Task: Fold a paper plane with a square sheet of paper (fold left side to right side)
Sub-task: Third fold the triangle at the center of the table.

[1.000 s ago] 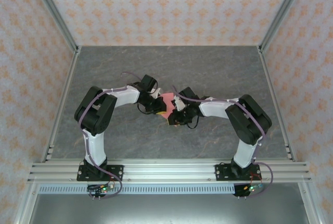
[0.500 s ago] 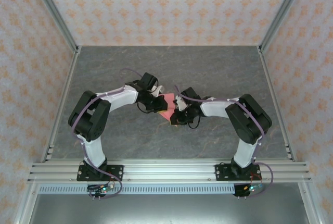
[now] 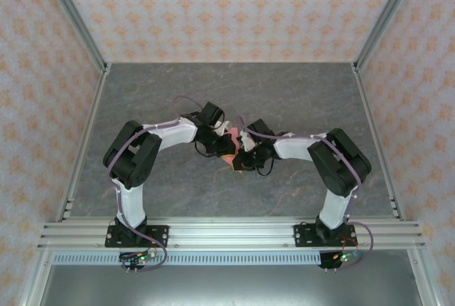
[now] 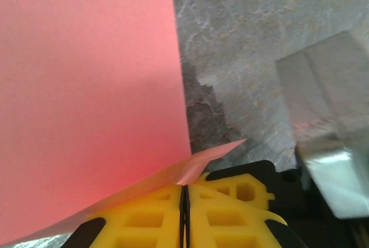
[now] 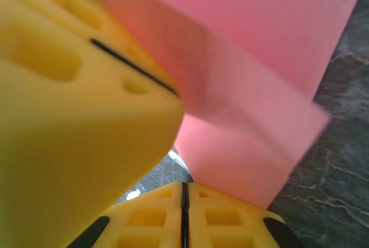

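A grey marbled table (image 3: 284,92) formed the floor of a booth walled in pale wallpaper (image 3: 227,7) printed with orange motifs. A frame of aluminium rails (image 3: 227,233) ran along its near edge. The black-and-white left arm (image 3: 135,156) and right arm (image 3: 334,164) bent inward, bringing the left gripper (image 3: 219,142) and the right gripper (image 3: 242,158) close together at mid-table. Between the two lay the sheet of thin salmon-pink paper (image 3: 230,134). The wrists covered most of it from above, so its outline could not be made out there.

From the left wrist, the sheet (image 4: 86,86) spread flat on the table ahead and to the left of the left gripper (image 4: 184,189). Its yellow fingers (image 4: 230,202) were clenched on a raised near edge of the paper. From the right wrist, the right gripper (image 5: 184,187) was likewise clamped tight, with the low near corner of the sheet (image 5: 259,29) at its tips. A large blurred yellow block (image 5: 69,86) crowded in on its left. A blurred grey shape (image 4: 326,115) to the right of the left gripper was too indistinct to name.
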### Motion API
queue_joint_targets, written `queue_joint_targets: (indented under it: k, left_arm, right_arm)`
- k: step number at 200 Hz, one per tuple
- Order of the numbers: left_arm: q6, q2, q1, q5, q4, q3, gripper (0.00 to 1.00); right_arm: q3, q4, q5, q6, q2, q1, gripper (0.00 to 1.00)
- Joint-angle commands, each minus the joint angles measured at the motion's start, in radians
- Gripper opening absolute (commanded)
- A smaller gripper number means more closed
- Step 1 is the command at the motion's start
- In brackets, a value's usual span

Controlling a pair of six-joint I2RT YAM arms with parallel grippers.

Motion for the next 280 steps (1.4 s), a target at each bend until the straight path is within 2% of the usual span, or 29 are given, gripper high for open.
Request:
queue_joint_targets:
  k: [1, 178, 208, 248, 280]
  left_arm:
    - [0.010, 0.023, -0.002, -0.048, -0.032, 0.014, 0.12]
    - [0.039, -0.008, 0.016, -0.143, -0.087, -0.047, 0.11]
    - [0.041, -0.054, 0.024, -0.151, -0.090, -0.071, 0.10]
    - [0.037, -0.047, 0.030, -0.149, -0.067, -0.099, 0.10]
    - [0.031, -0.035, 0.029, -0.158, -0.052, -0.108, 0.09]
  right_arm:
    - [-0.001, -0.042, 0.037, -0.018, 0.040, 0.002, 0.11]
    - [0.008, -0.079, 0.052, -0.038, 0.046, 0.002, 0.11]
    - [0.007, -0.076, 0.052, -0.039, 0.044, 0.002, 0.11]
    - [0.025, -0.037, 0.012, 0.003, -0.020, 0.002, 0.11]
    - [0.068, -0.097, 0.008, 0.007, -0.089, 0.002, 0.11]
